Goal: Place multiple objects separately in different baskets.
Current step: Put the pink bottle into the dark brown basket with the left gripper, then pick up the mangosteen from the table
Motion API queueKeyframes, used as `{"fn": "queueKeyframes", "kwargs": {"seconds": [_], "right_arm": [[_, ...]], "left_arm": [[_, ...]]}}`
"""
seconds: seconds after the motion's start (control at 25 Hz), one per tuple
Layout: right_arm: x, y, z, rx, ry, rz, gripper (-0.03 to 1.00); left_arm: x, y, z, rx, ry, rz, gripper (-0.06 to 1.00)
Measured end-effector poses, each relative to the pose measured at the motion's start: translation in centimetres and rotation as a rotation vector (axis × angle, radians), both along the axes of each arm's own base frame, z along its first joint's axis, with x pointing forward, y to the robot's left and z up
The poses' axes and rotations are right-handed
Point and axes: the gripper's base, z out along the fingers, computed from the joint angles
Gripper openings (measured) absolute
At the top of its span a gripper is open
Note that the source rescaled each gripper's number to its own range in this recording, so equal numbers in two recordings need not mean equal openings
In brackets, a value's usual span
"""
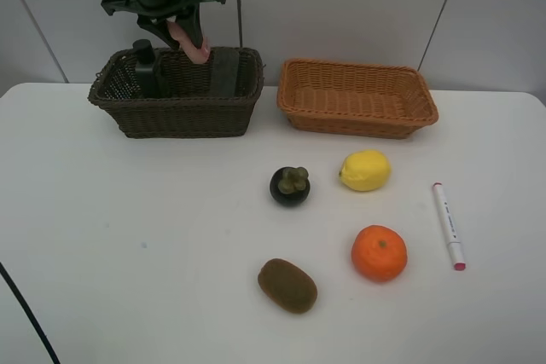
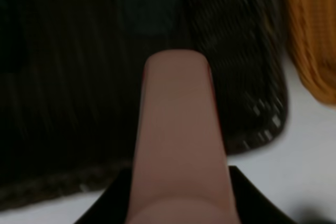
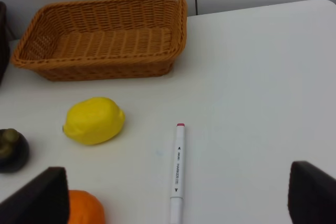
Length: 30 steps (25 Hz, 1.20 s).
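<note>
My left gripper (image 1: 184,33) hangs over the dark brown basket (image 1: 175,115), shut on the pink bottle (image 1: 191,43), which fills the left wrist view (image 2: 178,140). Inside that basket stand the dark green pump bottle (image 1: 145,66) and the black eraser block (image 1: 225,72). The light orange basket (image 1: 358,124) holds nothing. On the table lie the mangosteen (image 1: 290,185), lemon (image 1: 365,170), orange (image 1: 379,253), kiwi (image 1: 287,286) and marker (image 1: 448,226). My right gripper (image 3: 176,168) is open well above table height, tilted toward the table.
The white table (image 1: 128,236) ends at a pale wall behind both baskets. A black cable (image 1: 26,313) crosses the table's front left corner. The light basket (image 3: 100,69) sits beyond the lemon in the right wrist view, the mangosteen (image 3: 10,149) and orange (image 3: 84,208) at its edge.
</note>
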Motion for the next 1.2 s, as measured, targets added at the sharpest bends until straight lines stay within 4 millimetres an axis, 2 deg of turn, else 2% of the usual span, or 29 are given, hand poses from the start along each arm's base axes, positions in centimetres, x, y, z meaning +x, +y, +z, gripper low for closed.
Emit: {"fn": "queueKeyframes", "kwargs": {"seconds": [0.16, 0.2, 0.24, 0.28, 0.32, 0.36, 0.4, 0.56, 0.64, 0.76, 0.88, 1.04, 1.2], "right_arm": [[0.0, 0.0, 0.0, 0.000, 0.000, 0.000, 0.98], [0.0, 0.0, 0.0, 0.000, 0.000, 0.000, 0.98], [0.0, 0.0, 0.0, 0.000, 0.000, 0.000, 0.98], [0.0, 0.0, 0.0, 0.000, 0.000, 0.000, 0.98], [0.0, 0.0, 0.0, 0.000, 0.000, 0.000, 0.98], [0.0, 0.0, 0.0, 0.000, 0.000, 0.000, 0.98], [0.0, 0.0, 0.0, 0.000, 0.000, 0.000, 0.98], [0.0, 0.0, 0.0, 0.000, 0.000, 0.000, 0.98], [0.0, 0.0, 0.0, 0.000, 0.000, 0.000, 0.98], [0.0, 0.0, 0.0, 0.000, 0.000, 0.000, 0.98], [0.0, 0.0, 0.0, 0.000, 0.000, 0.000, 0.98], [0.0, 0.0, 0.0, 0.000, 0.000, 0.000, 0.98], [0.0, 0.0, 0.0, 0.000, 0.000, 0.000, 0.98]], "left_arm": [[3.3, 1.3, -3.3, 0.039, -0.001, -0.010, 0.02], [3.7, 1.3, -3.9, 0.050, -0.001, -0.023, 0.12], [4.0, 1.2, -4.6, 0.058, 0.007, -0.033, 0.33], [4.2, 1.1, -5.0, 0.062, 0.010, -0.040, 0.58], [4.3, 1.1, -5.3, 0.063, 0.013, -0.041, 0.74], [4.3, 1.1, -5.3, 0.063, 0.014, -0.041, 0.86], [4.3, 1.1, -5.3, 0.063, 0.013, -0.041, 0.93], [4.2, 1.1, -4.4, 0.065, 0.016, -0.043, 1.00], [3.9, 1.2, -3.0, 0.070, 0.035, -0.047, 1.00], [3.4, 1.1, 0.0, 0.065, 0.041, -0.057, 1.00], [2.6, -0.2, 2.1, 0.025, 0.005, -0.110, 1.00], [0.7, -5.0, 2.4, 0.019, -0.009, -0.277, 1.00], [-2.4, -10.7, 1.9, 0.047, -0.011, -0.480, 1.00]]}}
